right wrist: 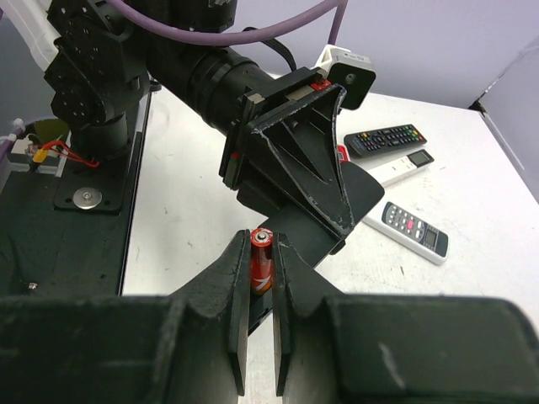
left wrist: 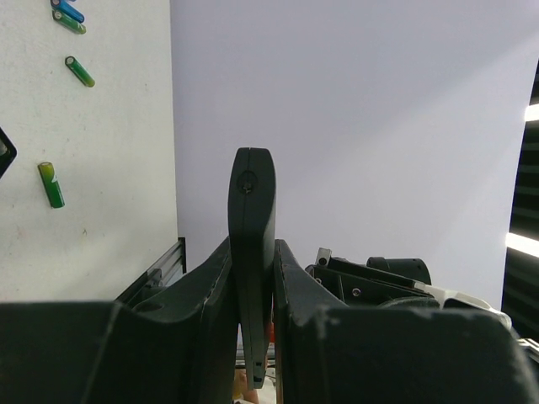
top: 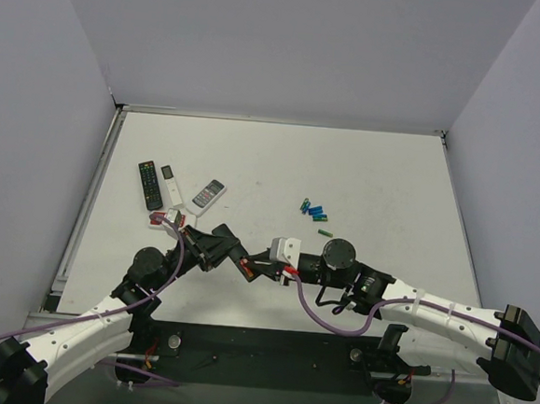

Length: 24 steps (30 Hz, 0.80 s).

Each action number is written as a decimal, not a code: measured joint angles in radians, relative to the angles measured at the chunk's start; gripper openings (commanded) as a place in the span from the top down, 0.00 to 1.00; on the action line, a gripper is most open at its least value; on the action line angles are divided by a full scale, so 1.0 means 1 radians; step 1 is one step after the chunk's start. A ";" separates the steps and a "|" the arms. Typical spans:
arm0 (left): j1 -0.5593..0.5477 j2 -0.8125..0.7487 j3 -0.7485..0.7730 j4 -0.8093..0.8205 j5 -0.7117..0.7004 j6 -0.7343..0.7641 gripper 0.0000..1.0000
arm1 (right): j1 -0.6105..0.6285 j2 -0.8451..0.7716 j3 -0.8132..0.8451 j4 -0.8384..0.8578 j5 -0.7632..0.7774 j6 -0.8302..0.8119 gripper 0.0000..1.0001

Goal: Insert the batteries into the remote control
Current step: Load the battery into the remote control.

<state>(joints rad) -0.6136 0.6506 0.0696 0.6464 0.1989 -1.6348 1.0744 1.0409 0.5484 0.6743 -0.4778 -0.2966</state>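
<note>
Top view, counter (top: 384, 174): white and flat, with grey walls around it.
Top view, left arm (top: 82, 332): comes from the near left corner toward the middle.
Top view, left jaws: clenched on the remote control (top: 244, 264), a slim black bar held up off the counter near the front middle.
Top view, right arm (top: 430, 308): comes in from the near right.
Top view, right jaws: right next to the remote control. What they hold shows as a small orange-red spot here.
Top view, batteries (top: 314, 209): little blue and green ones lie in a bunch behind the right arm. One green battery (top: 324, 232) lies alone, a bit nearer.
Top view, other remotes: a black remote with coloured buttons (top: 150, 184), a thin white remote (top: 170, 185) and a white-and-grey remote (top: 209, 193) lie side by side at the back left.
Left wrist view, remote control (left wrist: 251, 202): plain black and seen edge-on. It sticks out past the left jaws, which press on both its sides.
Left wrist view, counter: two green batteries (left wrist: 51, 184) (left wrist: 81, 71) lie well apart, and a blue battery (left wrist: 69, 11) lies at the top edge.
Right wrist view, orange-red battery (right wrist: 261, 263): squeezed between the right jaws, with its silver end showing.
Right wrist view, remote control (right wrist: 349, 198): held in the left jaws, just past the battery. I cannot tell if the two touch.
Right wrist view, other remotes: all three lie on the counter far behind.
</note>
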 measured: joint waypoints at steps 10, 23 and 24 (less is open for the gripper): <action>0.000 -0.006 -0.013 0.010 -0.002 -0.019 1.00 | 0.000 -0.011 -0.001 -0.014 -0.013 0.000 0.92; 0.000 -0.019 -0.040 0.010 -0.020 -0.049 1.00 | 0.000 -0.052 -0.001 -0.116 -0.034 -0.020 0.89; 0.000 -0.020 -0.040 0.008 -0.020 -0.049 1.00 | 0.000 -0.052 -0.001 -0.119 -0.036 -0.022 0.89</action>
<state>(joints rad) -0.6136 0.6308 0.0299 0.6544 0.1791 -1.6836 1.0744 0.9890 0.5476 0.5552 -0.5137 -0.3183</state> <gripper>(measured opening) 0.261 0.119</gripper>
